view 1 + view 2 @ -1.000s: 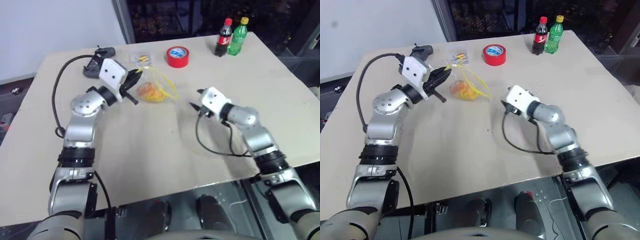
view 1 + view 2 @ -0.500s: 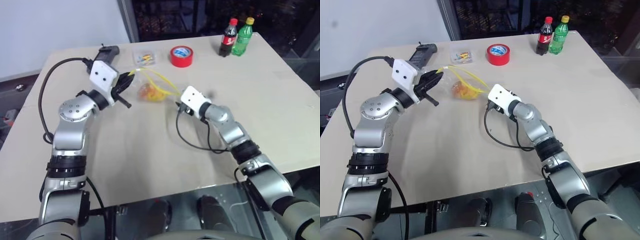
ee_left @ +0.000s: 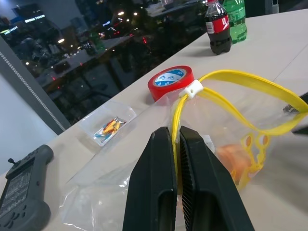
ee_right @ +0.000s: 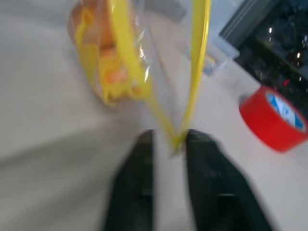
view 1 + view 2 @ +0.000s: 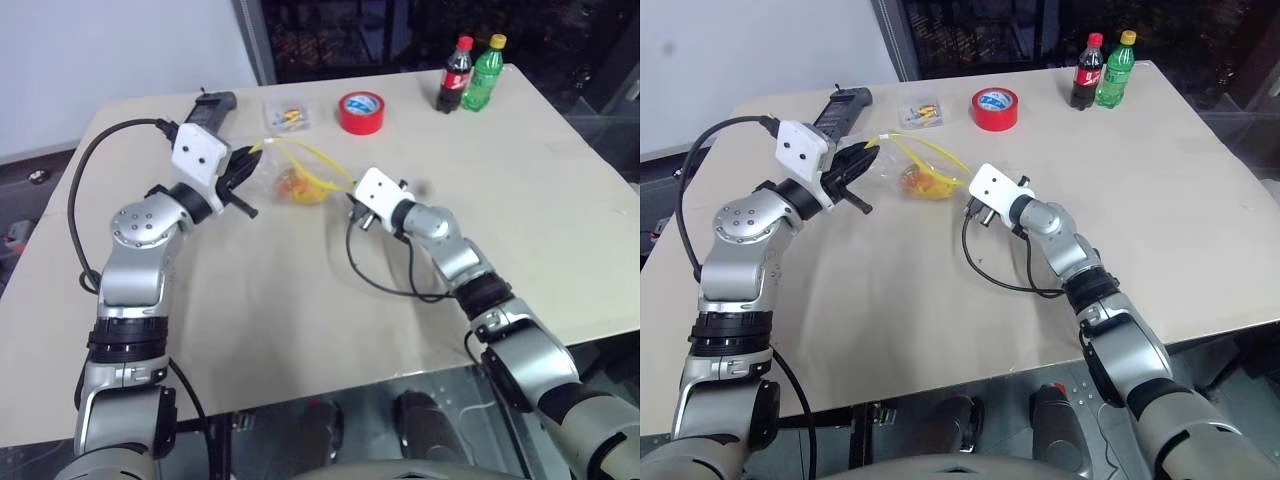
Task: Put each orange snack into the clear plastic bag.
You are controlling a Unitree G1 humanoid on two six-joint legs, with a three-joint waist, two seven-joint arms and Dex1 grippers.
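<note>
A: Where is the clear plastic bag seen?
B: Just in front of the red tape roll, toward the robot, on the table. Its yellow zip strip is spread into a loop. Something orange, likely an orange snack, is seen inside; how many cannot be told.

A: Claws?
B: The left gripper is clamped on the zip strip at the bag's far-left corner from the roll. The right gripper is at the opposite end of the mouth; the strip's corner sits between its fingers, with a gap visible in the blurred wrist view, as the fingers are still closing.

A: Room, edges?
B: A wide bare tabletop is left on the robot's side of the bag. Behind it, the table's back edge is close past the roll.

A: What's nearby?
B: A small clear box is left of the roll, a grey handheld device further left, and two bottles well right of it. The right arm's cable is looped on the table.

A: Changed?
B: The right gripper has been brought in from open table to the bag's mouth.
</note>
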